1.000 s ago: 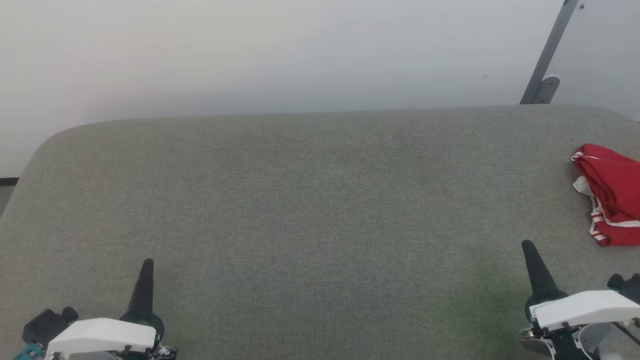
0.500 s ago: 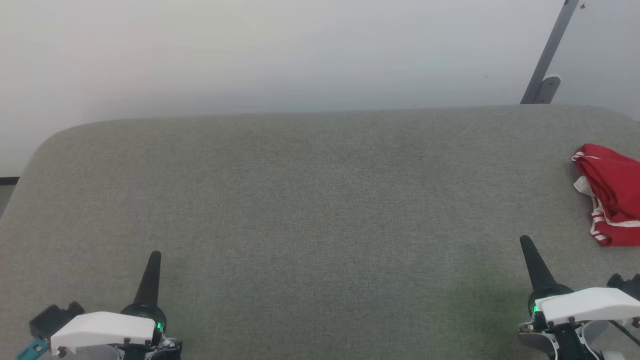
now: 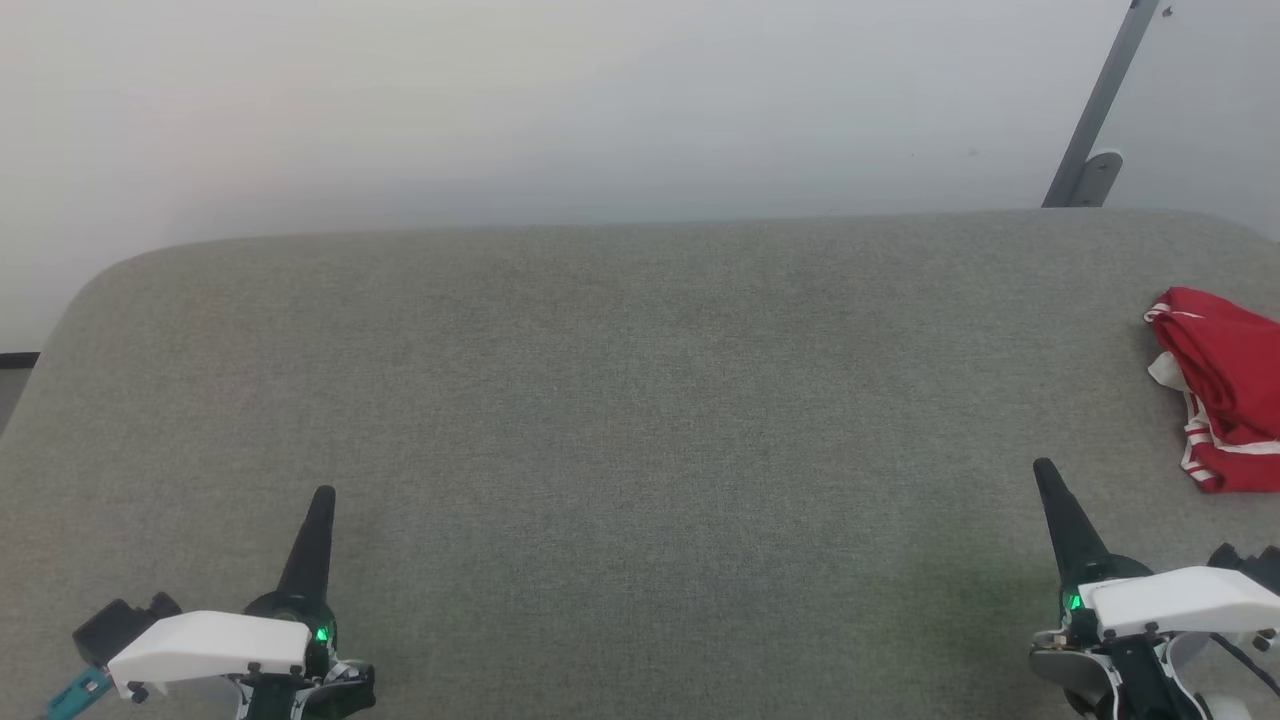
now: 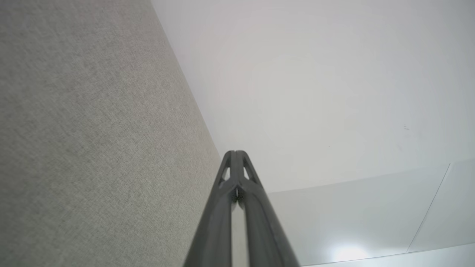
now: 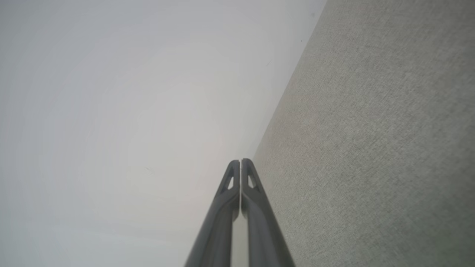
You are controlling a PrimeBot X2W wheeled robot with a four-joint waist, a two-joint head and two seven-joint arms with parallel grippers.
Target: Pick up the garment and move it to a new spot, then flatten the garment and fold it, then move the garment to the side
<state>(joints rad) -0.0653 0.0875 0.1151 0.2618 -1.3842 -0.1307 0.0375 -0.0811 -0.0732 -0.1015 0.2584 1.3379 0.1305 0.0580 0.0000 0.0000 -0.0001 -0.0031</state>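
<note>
You have the garment [image 3: 1225, 390] lying folded at the far right of the grey pad [image 3: 640, 380], partly cut off by the head view's border. It lies where it lay a second ago, and nothing touches it.

Your left gripper [image 3: 322, 494] stands at the lower left with its jaws together, holding nothing. Its wrist view confirms that the fingers [image 4: 217, 226] meet at the tips. Since the earlier frame it has advanced up the head view and slightly toward the centre.

Your right gripper [image 3: 1042, 466] stands at the lower right, likewise closed tip to tip and empty, with its fingers [image 5: 259, 230] meeting in its wrist view. It too has advanced a little up the head view. It is near the garment but apart from it.

A green light [image 3: 321, 634] now shows on each wrist; a second ago none showed. The bar [image 3: 1098, 105] against the wall [image 3: 500, 100] is unchanged.
</note>
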